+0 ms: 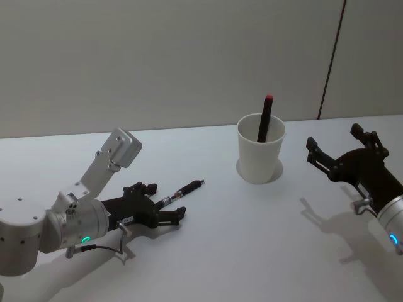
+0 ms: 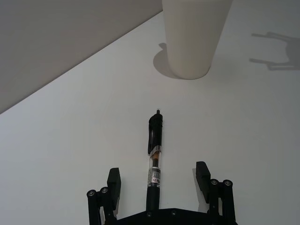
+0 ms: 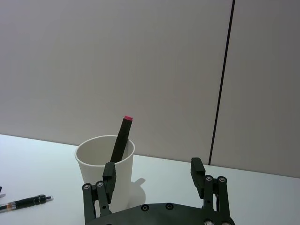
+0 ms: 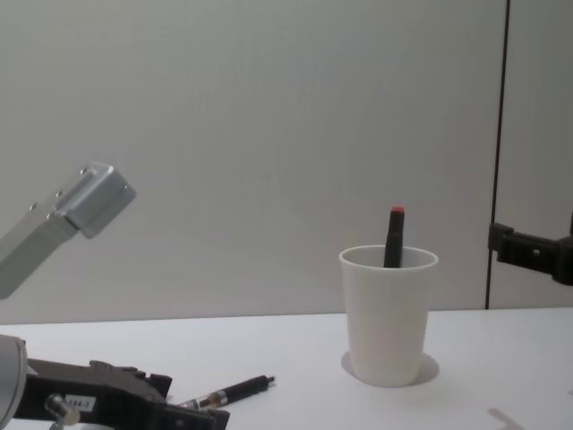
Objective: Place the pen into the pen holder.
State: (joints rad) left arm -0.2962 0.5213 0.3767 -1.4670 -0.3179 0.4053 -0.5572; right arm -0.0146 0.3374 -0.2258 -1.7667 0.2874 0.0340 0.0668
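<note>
A black pen (image 1: 181, 193) (image 2: 154, 154) (image 4: 228, 393) lies flat on the white table, its clicker end pointing toward the pen holder. My left gripper (image 1: 167, 200) (image 2: 158, 173) is low over the table and open, one finger on each side of the pen's front half without closing on it. The pen holder (image 1: 260, 157) (image 2: 192, 37) (image 3: 125, 180) (image 4: 388, 322), a white paper cup, stands upright beyond the pen. A dark marker with a red end (image 1: 265, 119) (image 3: 122, 138) (image 4: 394, 235) leans inside it. My right gripper (image 1: 334, 137) (image 3: 153, 166) hovers open to the right of the cup, holding nothing.
The white table (image 1: 252, 251) ends at a plain grey wall close behind the cup. A dark vertical seam (image 3: 220, 93) runs down the wall at the right.
</note>
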